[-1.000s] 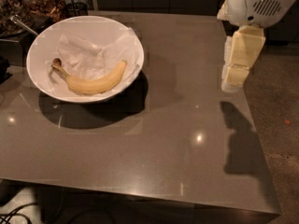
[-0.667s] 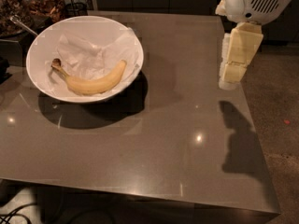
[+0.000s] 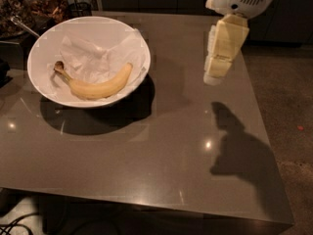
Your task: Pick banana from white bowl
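The banana (image 3: 100, 85), one smooth yellow curve with a dark brown stem end pointing left, lies on crumpled white paper (image 3: 90, 58) in the white bowl (image 3: 88, 26). The bowl is wide, round and shallow with glossy sloping sides, and it stands on the left part of a dark, polished table (image 3: 146, 155) that mirrors small points of light. The gripper (image 3: 213, 77), built of blocky cream-coloured segments under a rounded white housing, hangs tip-down above the table's right side, well apart from the bowl. Whether it is spread or closed cannot be told; it holds nothing. Its shadow (image 3: 239, 151) falls dark on the tabletop below.
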You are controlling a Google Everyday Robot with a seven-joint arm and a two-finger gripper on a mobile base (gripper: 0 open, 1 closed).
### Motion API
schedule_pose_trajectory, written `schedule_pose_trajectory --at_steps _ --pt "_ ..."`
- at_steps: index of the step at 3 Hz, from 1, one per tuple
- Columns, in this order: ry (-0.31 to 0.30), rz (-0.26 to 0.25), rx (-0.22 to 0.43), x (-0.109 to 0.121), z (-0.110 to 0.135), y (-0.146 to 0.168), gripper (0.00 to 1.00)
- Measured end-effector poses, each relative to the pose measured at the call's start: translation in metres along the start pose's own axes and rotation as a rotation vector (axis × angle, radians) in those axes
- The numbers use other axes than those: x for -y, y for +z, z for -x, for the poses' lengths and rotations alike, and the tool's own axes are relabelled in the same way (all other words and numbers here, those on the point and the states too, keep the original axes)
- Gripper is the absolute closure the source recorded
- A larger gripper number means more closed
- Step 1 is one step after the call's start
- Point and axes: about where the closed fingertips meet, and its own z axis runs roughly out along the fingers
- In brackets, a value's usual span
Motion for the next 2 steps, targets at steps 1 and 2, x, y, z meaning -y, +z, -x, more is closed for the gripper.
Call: schedule_pose_trajectory --at_steps 1,2 --pt "-0.061 0.02 -0.028 0.0038 0.0351 0.0054 0.0" --pt "-0.071 -0.003 -0.01 0.0076 0.044 0.0035 0.0"
